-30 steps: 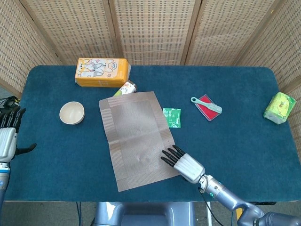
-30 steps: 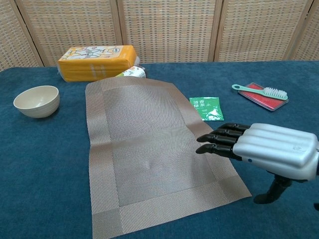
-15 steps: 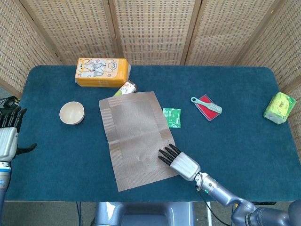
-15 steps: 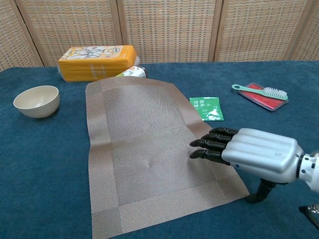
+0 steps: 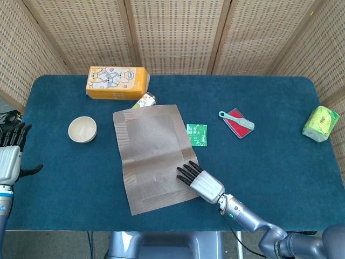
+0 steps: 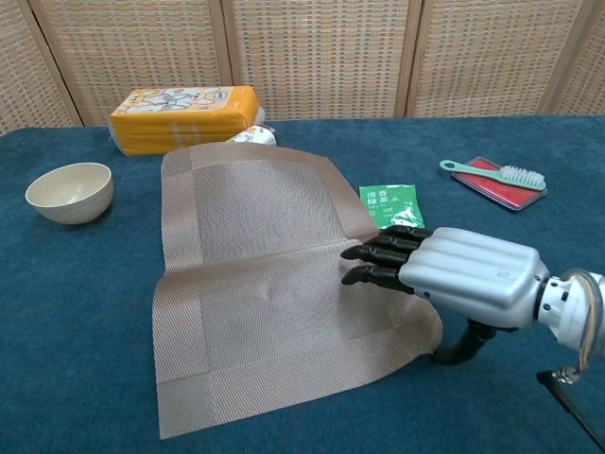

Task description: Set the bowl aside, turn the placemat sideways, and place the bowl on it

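Note:
The brown woven placemat lies lengthwise in the middle of the table, slightly skewed, with a ripple near its centre. My right hand lies flat on its near right corner, fingers stretched out and pressing the mat. The small cream bowl stands on the blue cloth to the left of the mat, apart from it. My left hand hangs at the table's left edge, fingers spread, holding nothing.
A yellow tissue pack and a small bottle sit behind the mat. A green sachet lies just right of it. Further right are a brush on a red card and a green packet.
My right hand slid leftward further onto the mat and dragged its near end to the left, so the mat has shifted, rotated a little and rippled. The left hand and bowl stayed put.

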`<state>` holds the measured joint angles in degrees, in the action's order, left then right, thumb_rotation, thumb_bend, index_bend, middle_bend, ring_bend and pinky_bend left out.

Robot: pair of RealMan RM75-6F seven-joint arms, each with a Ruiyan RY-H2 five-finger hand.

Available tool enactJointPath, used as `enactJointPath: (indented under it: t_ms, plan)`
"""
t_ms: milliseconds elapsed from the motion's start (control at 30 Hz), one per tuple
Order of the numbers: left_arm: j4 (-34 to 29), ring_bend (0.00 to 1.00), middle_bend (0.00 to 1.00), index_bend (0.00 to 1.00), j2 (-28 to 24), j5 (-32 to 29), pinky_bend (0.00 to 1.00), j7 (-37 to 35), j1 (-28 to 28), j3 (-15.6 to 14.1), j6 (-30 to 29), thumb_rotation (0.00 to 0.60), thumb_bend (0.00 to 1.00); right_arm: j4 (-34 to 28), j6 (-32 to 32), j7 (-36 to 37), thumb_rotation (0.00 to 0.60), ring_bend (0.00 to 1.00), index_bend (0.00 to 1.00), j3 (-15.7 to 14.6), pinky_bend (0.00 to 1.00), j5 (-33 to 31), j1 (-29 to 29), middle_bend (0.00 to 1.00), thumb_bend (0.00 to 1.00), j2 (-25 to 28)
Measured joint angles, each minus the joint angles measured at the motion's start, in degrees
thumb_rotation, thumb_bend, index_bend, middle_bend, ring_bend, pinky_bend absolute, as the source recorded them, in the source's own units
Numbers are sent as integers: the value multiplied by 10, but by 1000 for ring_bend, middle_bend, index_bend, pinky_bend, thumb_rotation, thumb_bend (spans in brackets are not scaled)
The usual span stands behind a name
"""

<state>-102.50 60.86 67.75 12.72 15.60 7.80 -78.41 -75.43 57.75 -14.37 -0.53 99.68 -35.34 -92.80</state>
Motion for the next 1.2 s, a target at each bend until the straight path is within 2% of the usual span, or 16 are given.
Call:
enactJointPath:
  t_ms: [133, 233, 467, 667, 733, 1000, 1200]
  plan:
    - [0, 0, 0, 0, 1, 3, 0, 1, 0, 0, 3, 600, 0, 5, 5, 9, 600, 0, 161, 2, 0, -1, -9, 0, 592, -6]
    - [0, 0, 0, 0, 1, 4, 0, 1, -1, 0, 3, 600, 0, 5, 3, 8, 600, 0, 200, 0, 0, -4, -12, 0, 657, -7]
    - [0, 0, 0, 0, 1, 6, 0, 2, -1, 1, 6, 600, 0, 6, 1, 4, 600, 0, 348, -6, 0, -9, -15, 0, 696, -7]
    - [0, 0, 0, 0, 1, 7, 0, 1, -2, 2, 7, 600, 0, 7, 7, 8, 600, 0, 589, -9, 0, -8, -18, 0, 701, -8]
    - [0, 0, 0, 0, 1, 7, 0, 2, -2, 2, 8, 600, 0, 7, 11, 11, 600, 0, 641, -10, 0, -5, -19, 0, 701, -8]
    - [0, 0, 0, 0, 4, 9, 0, 8, -1, 1, 12, 600, 0, 0, 48, 25, 600, 0, 670, -39, 0, 37, -16, 0, 705, 20]
    - [1, 0, 0, 0, 5, 6, 0, 10, 1, 2, 16, 600, 0, 1, 100, 11, 600, 0, 673, -83, 0, 101, -6, 0, 708, 95]
